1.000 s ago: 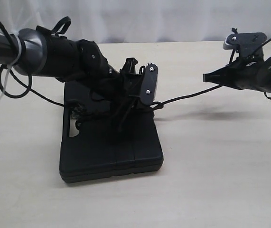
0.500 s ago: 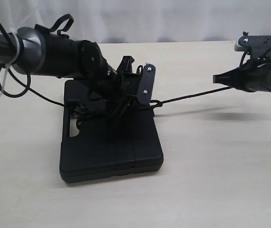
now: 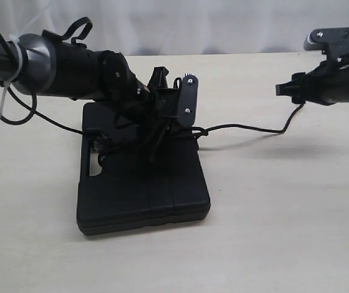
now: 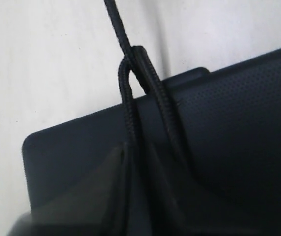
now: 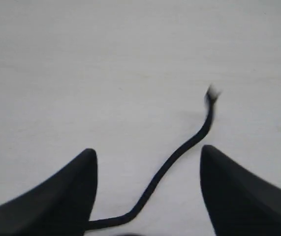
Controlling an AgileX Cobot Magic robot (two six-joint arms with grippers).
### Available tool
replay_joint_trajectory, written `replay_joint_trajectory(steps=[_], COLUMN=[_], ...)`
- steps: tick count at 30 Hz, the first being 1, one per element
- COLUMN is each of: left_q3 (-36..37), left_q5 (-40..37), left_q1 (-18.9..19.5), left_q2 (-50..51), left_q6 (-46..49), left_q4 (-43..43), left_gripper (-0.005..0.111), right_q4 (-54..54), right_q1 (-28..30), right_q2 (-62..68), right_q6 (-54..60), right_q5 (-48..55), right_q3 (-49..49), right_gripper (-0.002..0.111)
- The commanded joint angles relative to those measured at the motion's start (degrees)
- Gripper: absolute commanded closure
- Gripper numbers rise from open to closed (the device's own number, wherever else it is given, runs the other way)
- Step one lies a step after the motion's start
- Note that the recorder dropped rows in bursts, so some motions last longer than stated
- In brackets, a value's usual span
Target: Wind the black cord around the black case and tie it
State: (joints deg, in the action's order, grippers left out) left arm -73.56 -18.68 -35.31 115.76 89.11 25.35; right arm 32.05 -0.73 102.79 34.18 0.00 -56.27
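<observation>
The black cord (image 3: pixel 241 128) now lies slack on the desk (image 3: pixel 284 213), running from a small knot (image 3: pixel 202 132) at the right edge of the black case (image 3: pixel 143 189) toward the desk's right side, where its end rises a little. A second ago this length was stretched straight and tight between the case and the right gripper (image 5: pixel 147 150). Now the gripper's jaws stand wide apart with nothing between them but the loose, frayed tip (image 5: pixel 210 92), which is blurred. We judge that the tightening is not over and that the right gripper has let go only to grip the cord again. The case rests flat, left of the desk's middle and some way in from the far edge, with cord turns crossing its top. The left gripper (image 3: pixel 173 97) hangs over the case's far part. Two strands of the cord run over the case's edge and in between its jaws, which stand close together, but we cannot tell whether they really pinch the cord. On the left arm (image 3: pixel 52 64) a few white letters are cut by the picture's edge, and we cannot read them.
</observation>
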Motion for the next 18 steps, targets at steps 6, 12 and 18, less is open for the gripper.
replay_joint_trajectory(steps=[6, 12, 18], left_q3=[0.2, 0.2, 0.2], left_q5=[0.4, -0.7, 0.2], left_q1=[0.1, 0.1, 0.1], left_q2=[-1.8, -1.8, -1.8], left_q6=[-1.1, -1.0, -0.9], left_q4=[1.4, 1.3, 1.4], left_gripper=[0.084, 0.084, 0.084], right_q4=[2.0, 9.0, 7.8], right_q1=[-2.1, -12.9, -20.1], right_q2=[-10.0, 1.3, 10.8], right_q6=[23.8, 46.7, 49.7], right_q5=[23.0, 12.3, -9.3], right_q3=[-0.7, 0.6, 0.2], right_gripper=[0.044, 0.044, 0.044])
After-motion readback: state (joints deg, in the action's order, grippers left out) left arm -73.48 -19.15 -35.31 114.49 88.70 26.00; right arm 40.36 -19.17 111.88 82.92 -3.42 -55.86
